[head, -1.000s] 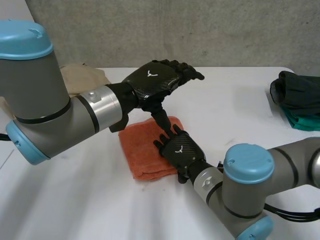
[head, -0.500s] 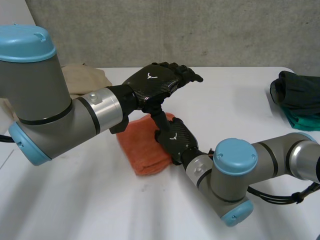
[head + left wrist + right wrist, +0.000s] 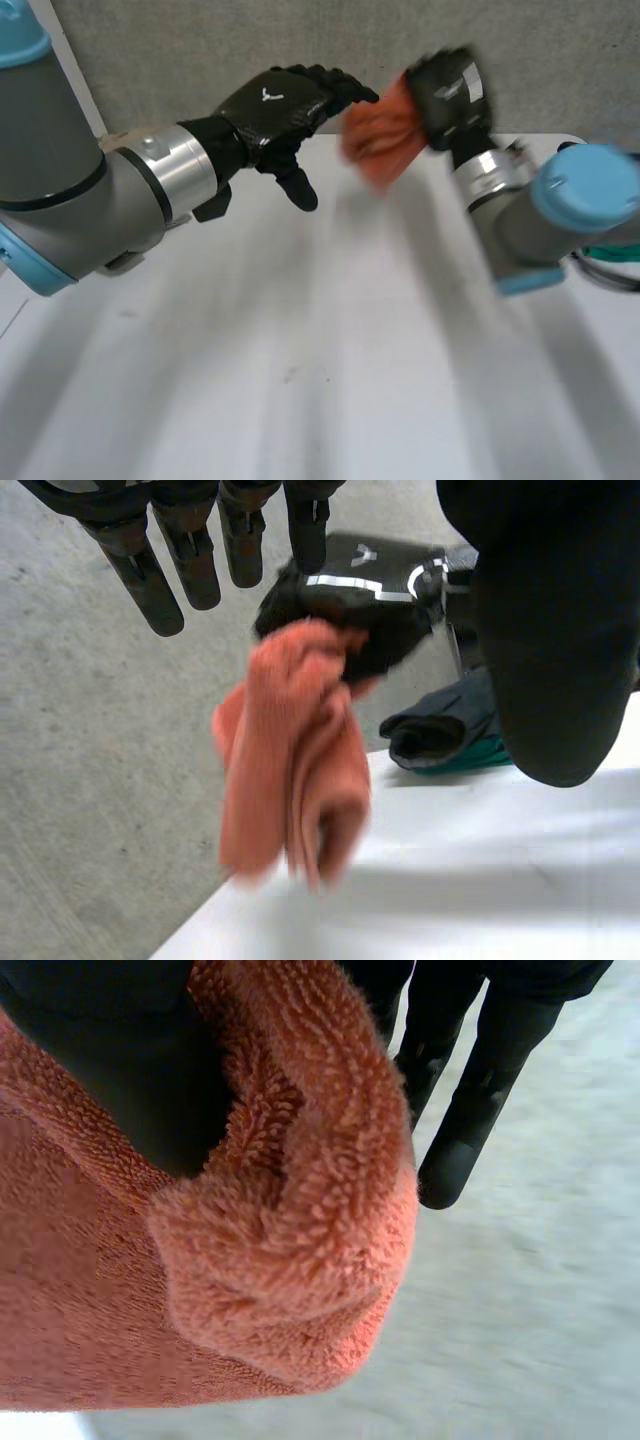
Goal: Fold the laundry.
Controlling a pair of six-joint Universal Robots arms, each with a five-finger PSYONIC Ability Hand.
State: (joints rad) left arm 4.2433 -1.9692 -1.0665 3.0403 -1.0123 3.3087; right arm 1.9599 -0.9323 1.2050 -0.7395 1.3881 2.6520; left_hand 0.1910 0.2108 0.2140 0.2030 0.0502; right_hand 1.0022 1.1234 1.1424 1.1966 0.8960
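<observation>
An orange towel point(image 3: 378, 140) hangs bunched in the air above the far side of the white table point(image 3: 300, 380). My right hand point(image 3: 452, 90) is shut on its top, and the cloth droops below it. In the right wrist view the towel point(image 3: 250, 1250) is pinched under the thumb point(image 3: 120, 1060), with the other fingers point(image 3: 480, 1090) beside it. My left hand point(image 3: 275, 105) hovers open just left of the towel and does not touch it. Its wrist view has the towel point(image 3: 295, 780) dangling from the right hand point(image 3: 350, 610) beyond the straight left fingers point(image 3: 190, 560).
A heap of dark and green clothes point(image 3: 440, 730) lies on the table's far right, behind the right arm point(image 3: 560, 220). A grey wall point(image 3: 180, 40) stands behind the table.
My right hand closed on the folded towel and lifted it off the table, up and away to the far right. My left hand stayed open and moved little.
</observation>
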